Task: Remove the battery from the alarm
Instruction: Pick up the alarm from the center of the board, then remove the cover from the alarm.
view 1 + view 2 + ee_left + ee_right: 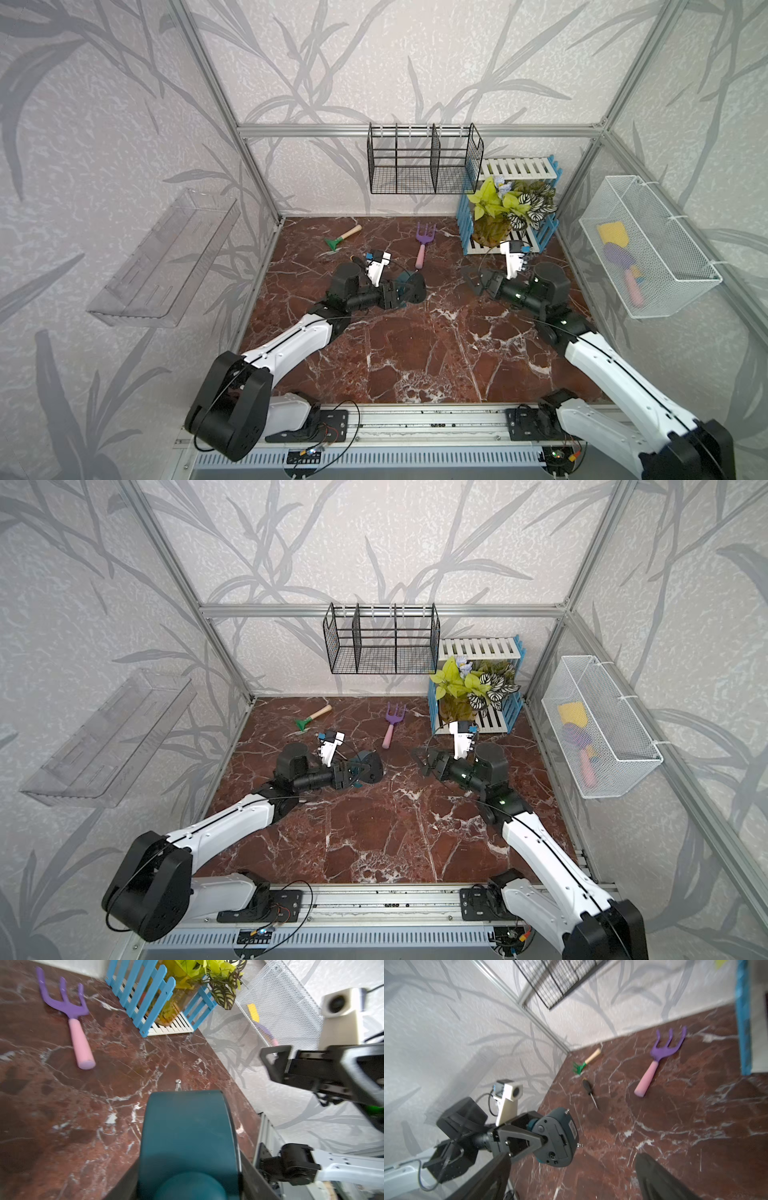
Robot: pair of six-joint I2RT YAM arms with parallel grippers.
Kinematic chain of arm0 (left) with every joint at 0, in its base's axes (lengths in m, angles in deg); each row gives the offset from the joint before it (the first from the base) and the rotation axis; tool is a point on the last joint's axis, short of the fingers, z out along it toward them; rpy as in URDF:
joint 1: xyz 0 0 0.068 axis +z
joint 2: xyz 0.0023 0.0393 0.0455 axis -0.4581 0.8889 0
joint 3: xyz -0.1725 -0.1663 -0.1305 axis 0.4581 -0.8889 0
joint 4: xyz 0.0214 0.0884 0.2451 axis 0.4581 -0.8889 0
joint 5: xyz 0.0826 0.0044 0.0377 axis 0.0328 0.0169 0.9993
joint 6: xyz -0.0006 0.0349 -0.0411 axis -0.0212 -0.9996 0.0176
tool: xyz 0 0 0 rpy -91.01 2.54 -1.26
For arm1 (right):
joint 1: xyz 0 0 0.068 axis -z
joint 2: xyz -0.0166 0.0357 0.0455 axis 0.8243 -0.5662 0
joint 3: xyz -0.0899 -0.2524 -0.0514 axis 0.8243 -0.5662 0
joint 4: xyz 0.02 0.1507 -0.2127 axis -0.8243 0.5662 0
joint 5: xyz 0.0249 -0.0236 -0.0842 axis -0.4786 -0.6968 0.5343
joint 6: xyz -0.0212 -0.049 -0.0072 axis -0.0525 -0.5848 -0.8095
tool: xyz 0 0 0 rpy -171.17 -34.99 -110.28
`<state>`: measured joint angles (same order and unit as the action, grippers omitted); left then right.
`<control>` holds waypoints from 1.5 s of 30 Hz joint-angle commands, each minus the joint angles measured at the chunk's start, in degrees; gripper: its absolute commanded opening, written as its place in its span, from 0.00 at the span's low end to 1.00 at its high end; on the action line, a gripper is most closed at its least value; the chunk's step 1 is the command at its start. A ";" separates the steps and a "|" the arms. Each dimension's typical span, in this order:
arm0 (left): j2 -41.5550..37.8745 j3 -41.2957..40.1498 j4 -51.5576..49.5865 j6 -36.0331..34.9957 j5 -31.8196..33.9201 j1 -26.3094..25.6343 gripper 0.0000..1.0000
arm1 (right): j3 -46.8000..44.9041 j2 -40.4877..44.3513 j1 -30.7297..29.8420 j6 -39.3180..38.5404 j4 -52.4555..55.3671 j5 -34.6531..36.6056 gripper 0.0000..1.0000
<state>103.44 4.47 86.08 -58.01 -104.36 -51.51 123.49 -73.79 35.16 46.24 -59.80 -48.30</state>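
Red-brown marble tabletop (415, 357) spreads under both my arms, with leaf-patterned walls around it. At far left a clear shelf (166, 257) hangs on the wall. Next along, near the back edge, lies a green rake (338, 239). Just beside it a black-handled screwdriver (588, 1089) lies flat on the marble, well apart from either of my hands.

My left gripper (402, 291) is clamped across the rim of the alarm (558, 1138), a finger on each side of its teal band, and seems to hold it up off the marble. The battery I cannot see in any view; I judge it sits inside, behind the dark back panel. That back is turned toward my right side, so the clock's face-to-back axis points along the line between my two hands.

A purple fork (424, 245) lies beyond the gap. My right gripper (473, 281) hangs with jaws spread wide, holding nothing, near the alarm but apart from it and facing its back. So the right hand looks like the one placed to reach in, moving leftward. Past it stand a blue fenced planter (509, 220) and, on the wall, a white mesh basket (648, 245).
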 commanded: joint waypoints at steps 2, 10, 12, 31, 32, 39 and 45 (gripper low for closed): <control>0.49 0.81 8.47 8.26 -7.40 0.21 0.22 | 5.15 -7.63 -5.06 -6.41 2.17 -6.74 0.86; 2.58 1.04 7.80 8.17 -8.64 0.21 0.20 | 10.55 -12.58 -7.18 -9.06 10.50 -5.59 0.58; 2.79 0.99 8.73 8.91 -8.74 0.26 0.20 | 10.98 -12.94 -7.19 -10.02 12.26 -5.03 0.52; 4.31 1.69 9.65 10.13 -11.58 0.26 0.18 | 11.72 -13.82 -7.77 -11.07 12.33 -6.06 0.40; 4.30 1.69 9.72 10.18 -11.66 0.17 0.18 | 11.86 -14.08 -7.77 -11.07 12.68 -5.82 0.40; 4.52 2.39 9.91 10.53 -13.17 0.17 0.18 | 14.71 -16.24 -8.56 -13.50 18.37 -1.65 0.35; 4.53 3.54 11.82 12.32 -14.01 0.00 0.17 | 20.34 -19.62 -13.59 -19.86 31.00 12.24 0.28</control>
<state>108.56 4.52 92.54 -46.60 -114.44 -50.94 141.56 -91.25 23.42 29.96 -36.20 -44.63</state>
